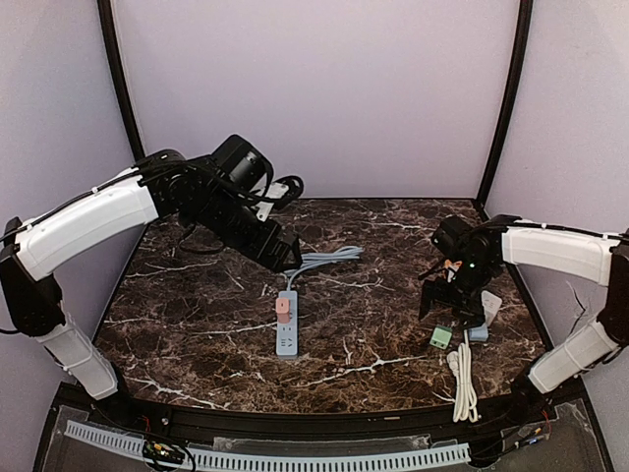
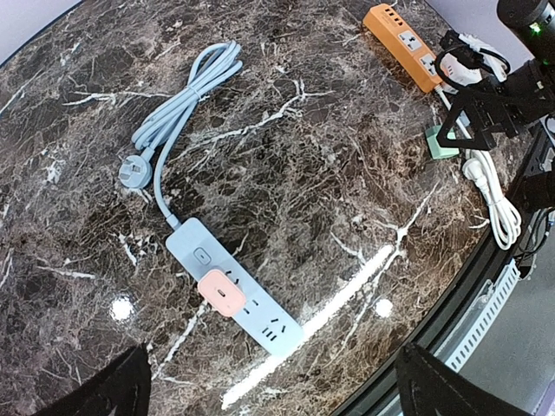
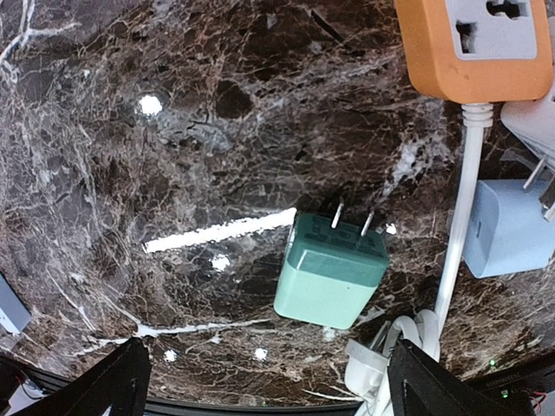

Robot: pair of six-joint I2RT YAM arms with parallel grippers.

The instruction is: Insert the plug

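A light blue power strip [image 1: 286, 332] lies mid-table with a pink plug [image 1: 283, 307] seated in it; both show in the left wrist view, the strip [image 2: 260, 314] and the pink plug [image 2: 223, 293]. A green plug [image 3: 331, 269] lies on its side on the marble, prongs up, also in the top view [image 1: 440, 337]. My right gripper [image 3: 264, 381] hovers open above the green plug, which sits between its fingers. My left gripper [image 2: 273, 381] is open and empty, held high above the blue strip.
An orange power strip [image 3: 473, 48] with a white cord [image 3: 453, 251] lies by the green plug. A light blue adapter [image 3: 507, 227] sits to its right. A coiled white cable [image 1: 464, 379] lies at the front right. The strip's grey-blue cord [image 2: 178, 117] is bundled behind.
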